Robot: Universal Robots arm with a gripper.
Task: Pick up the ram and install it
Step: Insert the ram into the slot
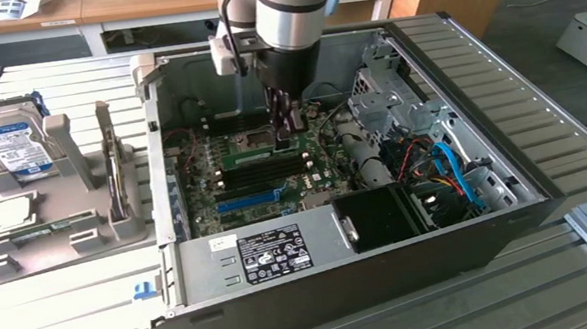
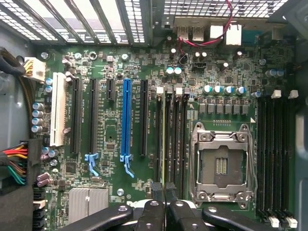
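Note:
The ram (image 2: 164, 144) shows edge-on as a thin green-yellow line standing in the row of black memory slots beside the empty CPU socket (image 2: 221, 163). In the exterior view the ram (image 1: 254, 157) is a green strip lying along the motherboard (image 1: 273, 179) inside the open computer case (image 1: 486, 109). My gripper (image 2: 164, 211) is shut on the ram's end, with its black fingers (image 2: 150, 214) pressed together over it. Seen from outside, the gripper (image 1: 286, 139) reaches straight down into the case. I cannot tell whether the ram is pushed fully into its slot.
A bright blue slot strip (image 2: 126, 120) and black card slots lie beside the memory slots. More memory slots (image 2: 274, 154) sit past the socket. Cables (image 1: 443, 168) and the power supply (image 1: 270, 254) crowd the case. A grey stand (image 1: 58, 233) outside holds a hard drive (image 1: 9, 143).

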